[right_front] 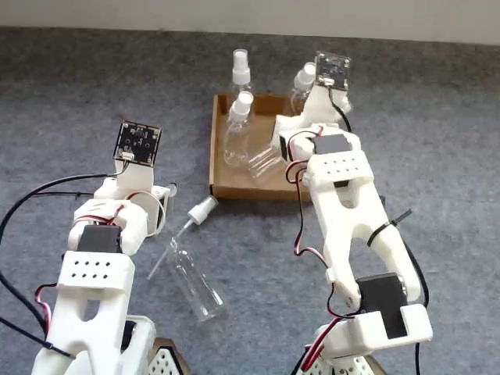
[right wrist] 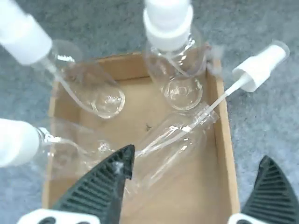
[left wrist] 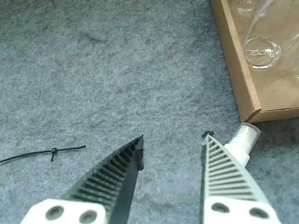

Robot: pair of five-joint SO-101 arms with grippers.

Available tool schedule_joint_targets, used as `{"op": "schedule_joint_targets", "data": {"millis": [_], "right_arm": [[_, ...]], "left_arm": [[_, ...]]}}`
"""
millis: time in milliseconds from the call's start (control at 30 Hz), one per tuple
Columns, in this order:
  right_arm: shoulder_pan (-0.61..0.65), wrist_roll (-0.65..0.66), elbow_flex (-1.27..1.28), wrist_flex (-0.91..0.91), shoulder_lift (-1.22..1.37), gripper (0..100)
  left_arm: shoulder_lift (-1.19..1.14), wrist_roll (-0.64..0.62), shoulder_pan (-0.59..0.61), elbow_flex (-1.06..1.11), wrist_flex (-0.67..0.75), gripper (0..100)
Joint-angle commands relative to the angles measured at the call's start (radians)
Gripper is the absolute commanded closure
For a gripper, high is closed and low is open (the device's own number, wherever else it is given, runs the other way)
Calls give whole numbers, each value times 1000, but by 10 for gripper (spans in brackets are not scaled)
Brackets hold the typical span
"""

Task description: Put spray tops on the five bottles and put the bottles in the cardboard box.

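**Loose bottle lying slantwise nearer the robot than the left fingers**

The left gripper point(left wrist: 173, 142) is hovering low over the grey, felt-like worktop point(left wrist: 93, 70), its fingers spread and holding nothing. The white plastic spray top point(left wrist: 244, 140) is lying just outside one fingertip, toward the corner of the cardboard box point(left wrist: 236, 70). The clear, cylindrical loose bottle point(right_front: 195, 277) is lying nearer the robot, its long axis slanting away from this arm's base. The top's thin dip tube seems to be lying beside it, not inside. The right gripper point(right wrist: 196, 156) is hanging spread and empty above the glossy boxed bottles point(right wrist: 180, 88).
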State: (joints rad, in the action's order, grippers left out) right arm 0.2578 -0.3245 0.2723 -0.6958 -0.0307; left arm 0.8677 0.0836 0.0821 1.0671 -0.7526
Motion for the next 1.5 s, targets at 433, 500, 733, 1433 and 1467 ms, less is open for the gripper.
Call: {"op": "schedule_joint_targets", "data": {"millis": [433,500,733,1433,1467], "right_arm": [[45,-227,-35,153,128,659],[47,-229,-35,171,142,659],[47,-229,-35,214,200,659],[41,-229,-33,213,223,864],[39,-229,-33,213,223,864]], "left_arm": [[10,-6,-16,-4,14,804],[10,-6,-16,-4,14,804],[10,-6,-16,-4,14,804],[10,-6,-16,-4,14,804],[10,-6,-16,-4,14,804]]}}
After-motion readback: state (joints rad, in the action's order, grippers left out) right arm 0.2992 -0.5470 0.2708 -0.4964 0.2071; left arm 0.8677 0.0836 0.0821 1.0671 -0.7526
